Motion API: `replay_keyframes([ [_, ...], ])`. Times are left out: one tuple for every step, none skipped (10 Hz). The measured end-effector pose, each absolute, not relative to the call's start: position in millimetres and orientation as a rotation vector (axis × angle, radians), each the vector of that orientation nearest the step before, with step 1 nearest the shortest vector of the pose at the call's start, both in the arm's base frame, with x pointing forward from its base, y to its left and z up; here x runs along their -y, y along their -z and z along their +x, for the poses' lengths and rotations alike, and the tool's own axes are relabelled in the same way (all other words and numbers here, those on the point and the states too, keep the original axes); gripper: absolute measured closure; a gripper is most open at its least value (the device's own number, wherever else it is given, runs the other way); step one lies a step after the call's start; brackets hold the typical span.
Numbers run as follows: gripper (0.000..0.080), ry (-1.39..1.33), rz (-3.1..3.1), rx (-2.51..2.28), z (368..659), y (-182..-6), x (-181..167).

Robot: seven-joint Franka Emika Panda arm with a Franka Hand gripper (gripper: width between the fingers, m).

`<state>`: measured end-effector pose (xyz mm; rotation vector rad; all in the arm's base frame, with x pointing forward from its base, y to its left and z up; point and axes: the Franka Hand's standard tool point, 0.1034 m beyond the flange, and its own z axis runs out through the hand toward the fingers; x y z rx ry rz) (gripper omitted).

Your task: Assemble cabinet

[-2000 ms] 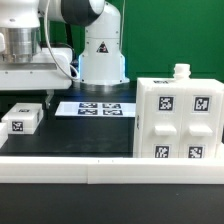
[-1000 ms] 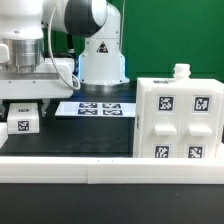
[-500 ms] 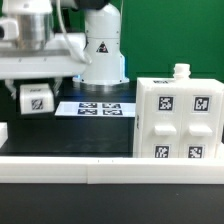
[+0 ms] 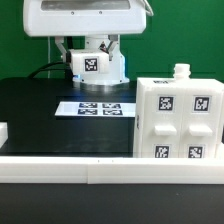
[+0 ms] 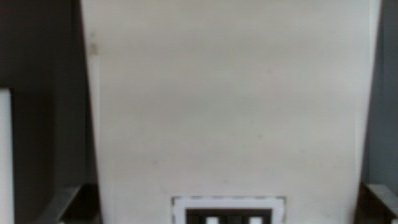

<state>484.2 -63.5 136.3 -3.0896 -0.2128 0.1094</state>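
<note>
Panel (image 4: 90, 66) aloft, clamped in the closed end effector (image 4: 88, 52), high above the counter (image 4: 40, 125)! On the exterior view's right stands the cabinet body (image 4: 176, 120), tags facing out. Early days, I'd say: this panel isn't fitted yet.

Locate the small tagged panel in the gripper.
Exterior view: the small panel hangs in mid-air at upper centre, clamped in the gripper, pictured above the marker board and to the exterior view's left of the cabinet body.
</note>
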Motion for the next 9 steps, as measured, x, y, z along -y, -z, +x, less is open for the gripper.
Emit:
replay_keyframes([
  [0.0239,-0.126,-3.090,0.175,478.4,-133.1,68.8],
  [0.0239,-0.125,-3.090,0.183,479.0,-133.2,67.0],
  [0.0239,-0.127,-3.090,0.184,478.7,-132.8,66.9],
  [0.0239,-0.127,-3.090,0.183,478.6,-132.6,67.1],
  [0.0239,-0.128,-3.090,0.185,478.6,-132.8,66.8],
  [0.0239,-0.143,-3.093,0.201,482.4,-138.9,61.5],
  [0.0239,-0.146,-3.094,0.187,492.0,-146.0,49.2],
  [0.0239,-0.135,-3.093,0.198,507.6,-154.3,34.2],
  [0.0239,-0.128,-3.086,0.210,522.3,-159.9,24.8],
])
